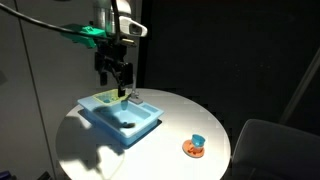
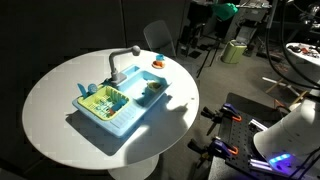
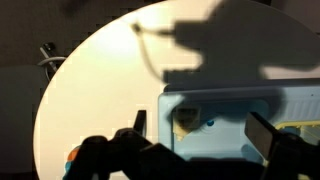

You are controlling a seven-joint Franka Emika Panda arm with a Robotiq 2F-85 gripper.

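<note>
Toy sink [image 1: 142, 128] | long axis diagonal across table [image 1: 205, 112] | fingers [image 3: 263, 136] apart above it

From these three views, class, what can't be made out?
- Gripper, exterior view: dark and small; fingers open or shut unclear.
- Sink contents: too small in both exterior views; shadowed and cut off by the right edge in wrist view.
- Toy: too small to identify.

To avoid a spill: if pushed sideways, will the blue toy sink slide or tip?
The blue toy sink looks wide and low, so it would probably slide, not tip. It seems thin plastic, likely light. Its faucet might catch the gripper.
</note>
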